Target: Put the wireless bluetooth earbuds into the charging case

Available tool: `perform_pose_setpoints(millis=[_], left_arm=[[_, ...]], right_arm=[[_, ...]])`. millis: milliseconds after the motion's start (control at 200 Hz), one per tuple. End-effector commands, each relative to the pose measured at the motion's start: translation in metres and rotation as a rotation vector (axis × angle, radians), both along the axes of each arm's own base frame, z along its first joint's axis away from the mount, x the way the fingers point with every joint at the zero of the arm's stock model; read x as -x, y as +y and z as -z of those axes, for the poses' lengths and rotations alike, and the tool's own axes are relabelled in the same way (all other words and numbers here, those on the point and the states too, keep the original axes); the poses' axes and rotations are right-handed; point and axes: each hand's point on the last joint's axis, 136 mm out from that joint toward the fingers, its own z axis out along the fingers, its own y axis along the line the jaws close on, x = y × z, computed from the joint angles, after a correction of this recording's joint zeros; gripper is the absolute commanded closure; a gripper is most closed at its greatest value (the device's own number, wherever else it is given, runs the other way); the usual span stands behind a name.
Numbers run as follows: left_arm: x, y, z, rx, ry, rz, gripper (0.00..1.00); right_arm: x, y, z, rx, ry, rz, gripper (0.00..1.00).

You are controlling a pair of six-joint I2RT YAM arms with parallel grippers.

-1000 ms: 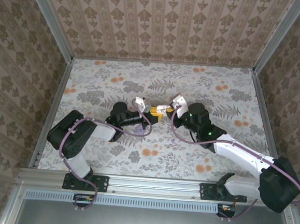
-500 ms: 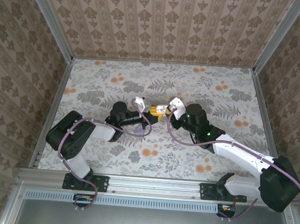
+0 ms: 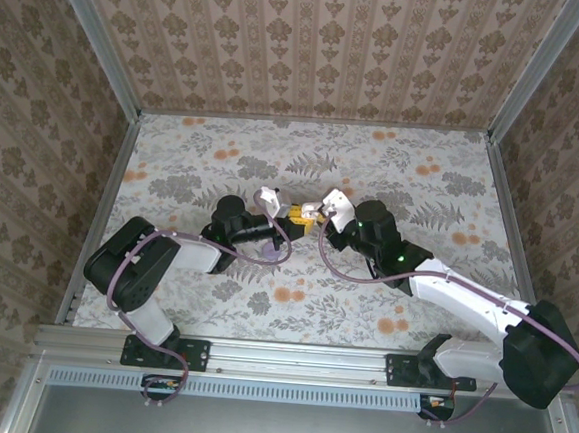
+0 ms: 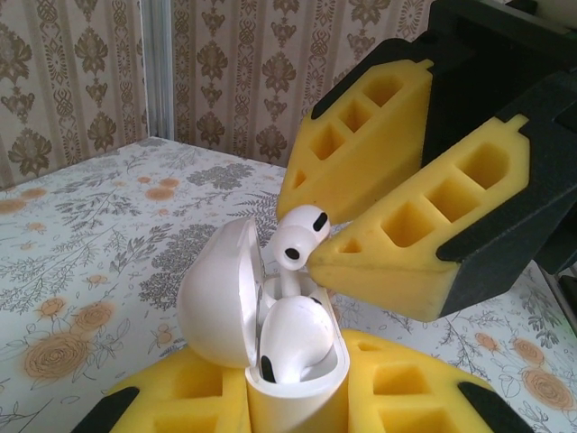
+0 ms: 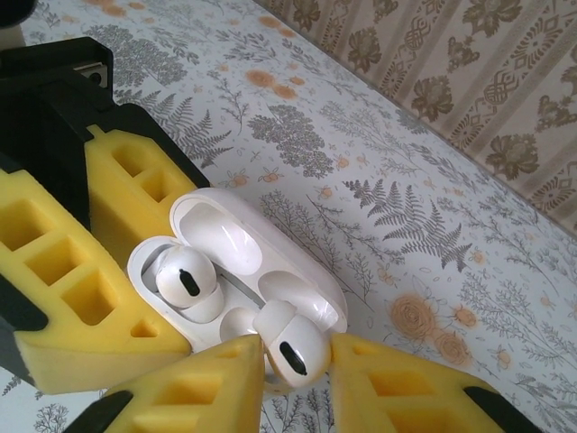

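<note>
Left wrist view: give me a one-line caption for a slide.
Right fingers release the second earbud stem-down into the open case, gripped by the left fingers, beside the seated earbud.

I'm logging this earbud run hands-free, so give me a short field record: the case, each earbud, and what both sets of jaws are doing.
case: charging case, lid open
first earbud: seated in the case
second earbud: stem down into the case, head standing above it
left gripper: jaws shut on charging case
right gripper: jaws opening to release second earbud
left to do: seat second earbud
</note>
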Motion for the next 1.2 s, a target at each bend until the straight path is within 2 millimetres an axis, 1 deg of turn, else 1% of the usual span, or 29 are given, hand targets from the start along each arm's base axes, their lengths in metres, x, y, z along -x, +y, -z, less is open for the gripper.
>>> perform_pose_setpoints(millis=[0,245,385,545,675,715,750,815,895,980,1075,1125,1195], left_arm=[[0.01,-0.002,-0.019,0.032,-0.08,0.031,0.88],[0.01,-0.001,-0.018,0.03,-0.079,0.025,0.88],[0.01,-0.001,-0.019,0.031,-0.086,0.025,0.87],[0.014,0.001,-0.019,0.031,-0.108,0.026,0.87],[0.015,0.003,-0.021,0.036,-0.124,0.009,0.88],[0.017,0.003,-0.023,0.039,-0.14,0.012,0.88],[0.02,0.002,-0.023,0.038,-0.161,0.017,0.88],[0.024,0.001,-0.023,0.038,-0.196,0.011,0.88],[0.025,0.001,-0.023,0.036,-0.193,0.005,0.88],[0.027,0.0,-0.024,0.037,-0.199,0.007,0.88],[0.033,0.0,-0.025,0.035,-0.223,0.019,0.88],[0.036,-0.001,-0.026,0.035,-0.235,0.025,0.88],[0.04,0.0,-0.027,0.035,-0.252,0.032,0.88]], right_arm=[[0.006,0.011,-0.001,0.006,0.022,-0.052,0.71],[0.01,0.013,-0.009,-0.035,0.023,-0.066,0.64],[0.011,0.011,-0.02,-0.079,-0.002,-0.057,0.62],[0.015,0.001,-0.042,-0.199,-0.026,-0.017,0.59],[0.013,-0.016,-0.057,-0.35,-0.028,0.057,0.55],[0.014,-0.02,-0.057,-0.383,-0.021,0.06,0.53],[0.015,-0.023,-0.056,-0.404,-0.013,0.065,0.49],[0.016,-0.028,-0.055,-0.441,-0.005,0.071,0.43],[0.018,-0.034,-0.054,-0.469,0.001,0.079,0.35],[0.027,-0.033,-0.049,-0.48,0.0,0.037,0.28],[0.036,-0.035,-0.047,-0.518,-0.022,0.013,0.2],[0.039,-0.037,-0.047,-0.527,-0.027,0.013,0.18],[0.041,-0.041,-0.047,-0.527,-0.023,0.021,0.17]])
